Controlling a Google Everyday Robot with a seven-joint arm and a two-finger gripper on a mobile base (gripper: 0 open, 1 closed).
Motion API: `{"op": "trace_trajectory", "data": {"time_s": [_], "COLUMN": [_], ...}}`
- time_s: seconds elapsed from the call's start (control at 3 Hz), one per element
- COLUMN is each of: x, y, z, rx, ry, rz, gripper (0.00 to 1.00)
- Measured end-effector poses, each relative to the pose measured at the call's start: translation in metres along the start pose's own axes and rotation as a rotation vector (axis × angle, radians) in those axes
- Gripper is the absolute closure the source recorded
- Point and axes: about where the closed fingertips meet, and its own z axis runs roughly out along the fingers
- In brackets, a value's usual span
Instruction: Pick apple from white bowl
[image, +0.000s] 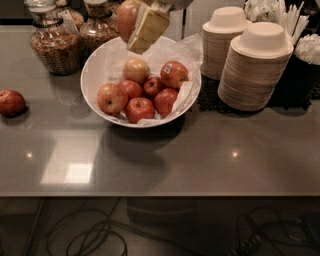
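- The gripper (134, 31) hangs at the top edge of the view, over the back rim of the white bowl (92, 75). It is clamped on the apple (126, 17), with one pale finger (147, 29) lying along the fruit's right side. The other finger is hidden behind the fruit.
- The apple is clear of the bowl and carried only by that pinch. Its skin is round and smooth, so a shallow or off-centre hold could let it roll out between the jaws.
- If it slipped, it would likely land on the heap below, striking the pale apple (136, 70) or the stickered apple (174, 74). That could bruise the fruit or knock one over the rim.
- The crinkled paper (189, 50) lining the bowl stands up near the gripper. A low sideways move could snag it and tug the bowl or spill its contents.
- The glass jars (52, 45) stand just beside the bowl on the left. A swing that way with the arm kept low risks a knock.
- The stacked beige bowls (255, 70) on the right are tall and light, and a careless sweep could topple them.
- The lone apple (11, 102) lies well apart on the table (200, 160) and seems out of harm's way.
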Motion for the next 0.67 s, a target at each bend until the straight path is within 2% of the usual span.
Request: {"op": "trace_trajectory", "data": {"time_s": [0.33, 0.67], "x": [0.004, 0.015], "y": [0.025, 0.040], "z": [0.012, 0.018], "rx": [0.000, -0.045], "ry": [-0.073, -0.191], "rz": [-0.019, -0.005], "gripper": [1.00, 1.00]}}
